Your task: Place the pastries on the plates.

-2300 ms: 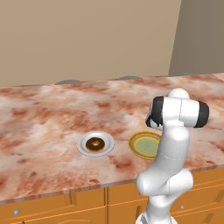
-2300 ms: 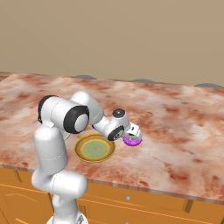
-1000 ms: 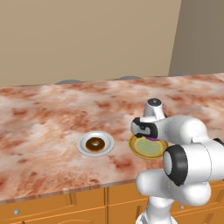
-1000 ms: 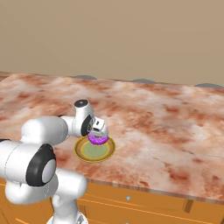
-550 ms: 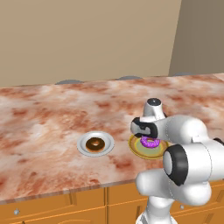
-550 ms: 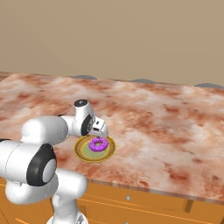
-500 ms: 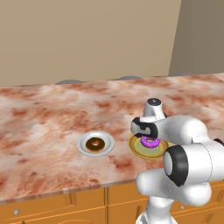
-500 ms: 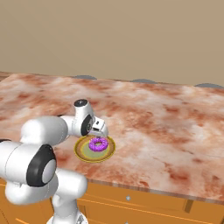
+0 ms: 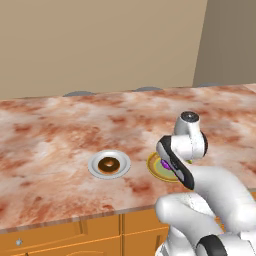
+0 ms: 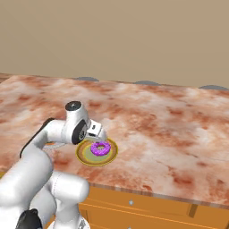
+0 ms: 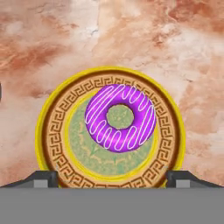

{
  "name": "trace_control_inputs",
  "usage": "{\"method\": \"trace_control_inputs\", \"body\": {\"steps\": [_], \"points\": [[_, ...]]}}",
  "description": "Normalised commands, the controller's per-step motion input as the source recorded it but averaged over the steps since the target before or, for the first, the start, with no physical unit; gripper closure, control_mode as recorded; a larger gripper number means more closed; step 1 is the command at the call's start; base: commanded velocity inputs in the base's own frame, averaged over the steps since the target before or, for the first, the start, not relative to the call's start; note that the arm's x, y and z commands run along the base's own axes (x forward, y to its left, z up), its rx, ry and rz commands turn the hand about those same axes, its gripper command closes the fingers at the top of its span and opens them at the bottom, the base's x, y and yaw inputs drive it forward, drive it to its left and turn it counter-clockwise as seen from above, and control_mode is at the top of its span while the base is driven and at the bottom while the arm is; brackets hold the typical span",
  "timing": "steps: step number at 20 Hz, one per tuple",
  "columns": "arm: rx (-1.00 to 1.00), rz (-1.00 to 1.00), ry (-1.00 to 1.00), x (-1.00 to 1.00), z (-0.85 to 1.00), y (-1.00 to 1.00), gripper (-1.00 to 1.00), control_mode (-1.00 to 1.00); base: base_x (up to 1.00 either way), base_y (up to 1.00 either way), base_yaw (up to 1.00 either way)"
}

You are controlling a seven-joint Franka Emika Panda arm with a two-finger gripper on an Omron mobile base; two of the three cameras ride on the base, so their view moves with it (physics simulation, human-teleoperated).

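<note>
The purple doughnut (image 11: pixel 120 118) lies flat on the yellow-rimmed plate (image 11: pixel 46 131), near the counter's (image 10: pixel 179 134) front edge. The gripper (image 11: pixel 112 179) hangs just above it, fingers spread wide and holding nothing (tips either side of the plate). The chocolate doughnut (image 9: pixel 108 164) sits on the white plate (image 9: pixel 95 167) beside it.

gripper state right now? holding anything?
Gripper: open, holding nothing; the purple doughnut lies free on the yellow-rimmed plate between and beyond the spread fingertips.
</note>
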Motion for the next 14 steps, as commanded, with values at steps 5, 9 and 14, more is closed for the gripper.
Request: {"method": "trace_control_inputs", "body": {"steps": [5,9,14], "points": [[0.03,0.08,-0.36,-1.00,0.01,-0.66,-1.00,-1.00,0.00,0.00,0.00],[0.16,0.00,-0.46,-1.00,0.00,-0.97,-1.00,-1.00,0.00,0.00,0.00],[0.09,-0.09,-0.20,-0.54,0.00,-0.22,-1.00,-1.00,0.00,0.00,0.00]]}}
